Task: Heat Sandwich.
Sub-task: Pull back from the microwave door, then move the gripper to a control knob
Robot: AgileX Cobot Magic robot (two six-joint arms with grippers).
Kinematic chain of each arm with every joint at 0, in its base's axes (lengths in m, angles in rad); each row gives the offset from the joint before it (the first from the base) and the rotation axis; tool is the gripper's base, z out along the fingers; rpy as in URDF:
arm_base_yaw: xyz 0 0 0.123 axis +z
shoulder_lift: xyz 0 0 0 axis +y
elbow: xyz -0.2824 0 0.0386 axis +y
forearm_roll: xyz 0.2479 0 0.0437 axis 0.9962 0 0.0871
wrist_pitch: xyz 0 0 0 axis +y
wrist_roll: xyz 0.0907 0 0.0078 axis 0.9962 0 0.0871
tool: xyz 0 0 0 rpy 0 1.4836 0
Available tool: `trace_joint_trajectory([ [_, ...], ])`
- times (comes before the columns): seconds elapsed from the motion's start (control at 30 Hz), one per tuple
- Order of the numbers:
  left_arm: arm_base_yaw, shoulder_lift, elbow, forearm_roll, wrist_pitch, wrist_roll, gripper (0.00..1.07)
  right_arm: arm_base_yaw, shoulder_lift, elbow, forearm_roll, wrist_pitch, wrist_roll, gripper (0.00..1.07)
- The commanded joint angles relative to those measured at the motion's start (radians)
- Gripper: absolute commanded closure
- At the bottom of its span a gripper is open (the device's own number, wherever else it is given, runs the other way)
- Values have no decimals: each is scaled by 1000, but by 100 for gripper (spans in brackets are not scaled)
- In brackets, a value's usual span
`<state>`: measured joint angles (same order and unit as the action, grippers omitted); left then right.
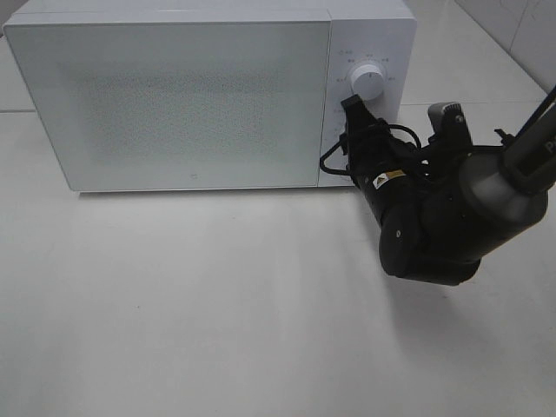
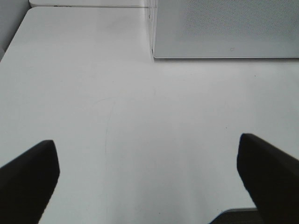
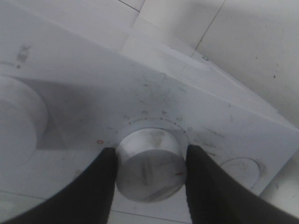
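A white microwave (image 1: 191, 95) stands at the back of the table with its door closed. The sandwich is not in view. My right gripper (image 1: 352, 130) reaches to the control panel under the upper dial (image 1: 371, 82). In the right wrist view it (image 3: 151, 154) is shut on the lower dial (image 3: 149, 175), one black finger (image 3: 100, 186) pressed to each side. The left gripper (image 2: 147, 147) hangs open over bare table in front of the microwave's left corner (image 2: 224, 28); nothing lies between its fingers. The left arm does not show in the high view.
The white table (image 1: 217, 304) spreads in front of the microwave. My right arm (image 1: 452, 226) fills the space right of the control panel. A tiled wall (image 1: 521, 26) rises at the back right.
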<state>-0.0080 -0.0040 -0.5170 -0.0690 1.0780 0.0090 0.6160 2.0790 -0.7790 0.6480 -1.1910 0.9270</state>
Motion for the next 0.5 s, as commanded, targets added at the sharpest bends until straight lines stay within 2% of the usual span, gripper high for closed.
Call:
trace_joint_trajectory([
  [0.03, 7, -20, 2, 0, -7, 1, 9, 3, -8, -6, -16, -130, 204, 89],
  [0.33, 7, -20, 2, 0, -7, 1, 9, 3, -8, -6, 3, -146, 533, 89],
  [0.5, 7, -20, 2, 0, -7, 1, 9, 3, -8, -6, -1, -154, 556, 88],
])
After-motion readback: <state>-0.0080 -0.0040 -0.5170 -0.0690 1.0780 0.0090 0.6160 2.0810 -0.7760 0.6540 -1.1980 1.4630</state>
